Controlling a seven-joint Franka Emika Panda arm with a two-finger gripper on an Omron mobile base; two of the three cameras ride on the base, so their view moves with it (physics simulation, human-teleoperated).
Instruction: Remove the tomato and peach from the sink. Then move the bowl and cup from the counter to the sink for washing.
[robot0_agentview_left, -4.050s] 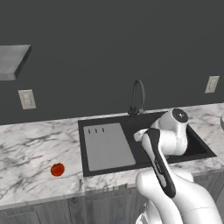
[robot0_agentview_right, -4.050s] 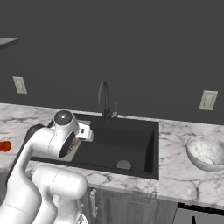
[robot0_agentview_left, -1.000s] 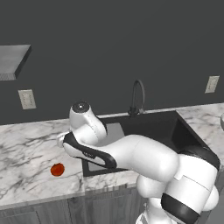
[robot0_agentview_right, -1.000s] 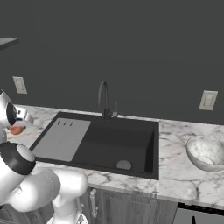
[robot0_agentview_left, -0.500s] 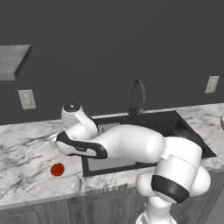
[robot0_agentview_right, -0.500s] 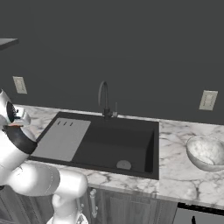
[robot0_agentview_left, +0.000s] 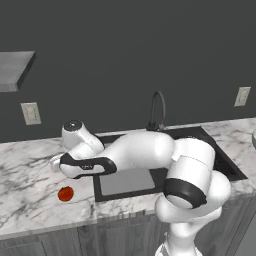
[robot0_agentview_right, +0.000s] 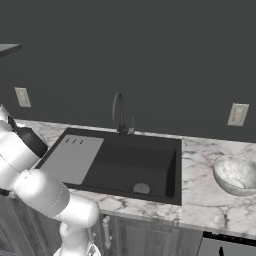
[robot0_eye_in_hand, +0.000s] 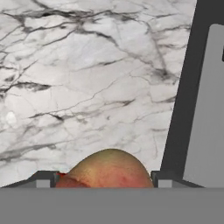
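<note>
Across the white marble desk (robot0_agentview_left: 30, 185), grey-veined and set over grey cabinets, the black sink (robot0_agentview_right: 125, 170) lies recessed, with its grey flat panel (robot0_agentview_right: 72, 157) on the left side, a round drain (robot0_agentview_right: 141, 188) and a black gooseneck faucet (robot0_agentview_right: 119, 114) behind. Right of the sink in the right base view, a wide pale speckled bowl (robot0_agentview_right: 235, 175) stands on the desk, well apart from the basin. Left of the sink in the left base view, the tomato (robot0_agentview_left: 65, 193), a small deep red-orange ball, rests on the marble beside the basin's edge. Seen from the hand camera, the peach (robot0_eye_in_hand: 107, 169) sits between the two fingers (robot0_eye_in_hand: 43, 179), one dark tip on each side of it and close against it; its skin is pinkish-red low down with paler yellowish-green patches on top. The fingers stand wide apart about the fruit, above bare marble beside the sink rim.
</note>
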